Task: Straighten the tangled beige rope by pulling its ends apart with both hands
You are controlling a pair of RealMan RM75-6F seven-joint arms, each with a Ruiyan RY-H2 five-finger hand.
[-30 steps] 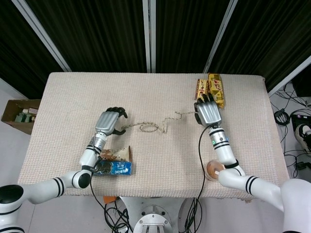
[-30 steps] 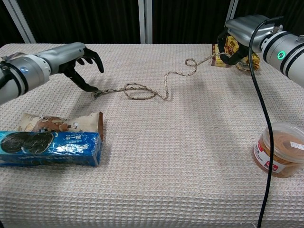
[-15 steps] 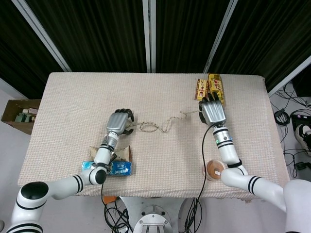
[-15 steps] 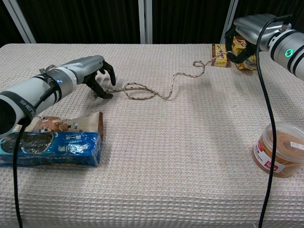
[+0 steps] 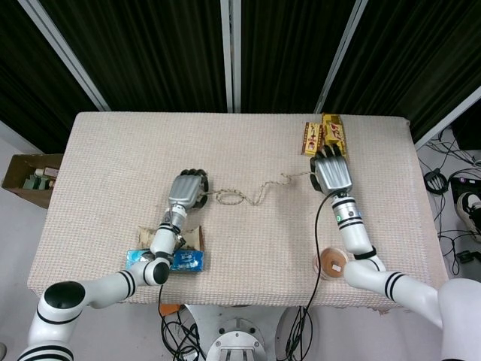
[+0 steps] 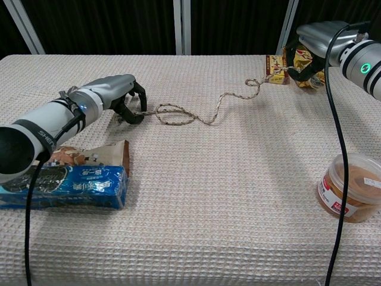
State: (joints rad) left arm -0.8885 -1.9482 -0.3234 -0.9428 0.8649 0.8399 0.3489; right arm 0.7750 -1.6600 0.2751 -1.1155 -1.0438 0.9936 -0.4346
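Observation:
The beige rope (image 6: 205,118) lies across the middle of the table, with a flat loop (image 5: 229,198) near its left end and a small kink (image 6: 255,86) toward the right. My left hand (image 6: 119,96) sits at the rope's left end with its fingers curled down over it but has not yet closed on it. My right hand (image 6: 317,39) holds the right end at the back right, and the rope rises off the cloth toward it. In the head view the left hand (image 5: 186,189) and the right hand (image 5: 333,172) stand at the two ends of the rope.
A blue biscuit pack (image 6: 62,186) and an opened snack bag (image 6: 77,154) lie at the front left. A round tub (image 6: 352,188) stands at the front right. Snack packets (image 5: 325,137) lie behind my right hand. A black cable (image 6: 334,149) hangs from the right arm.
The left hand has slid right to the rope's left end and curled its fingers over it. The right hand has drawn its end farther right, stretching the right stretch of rope.

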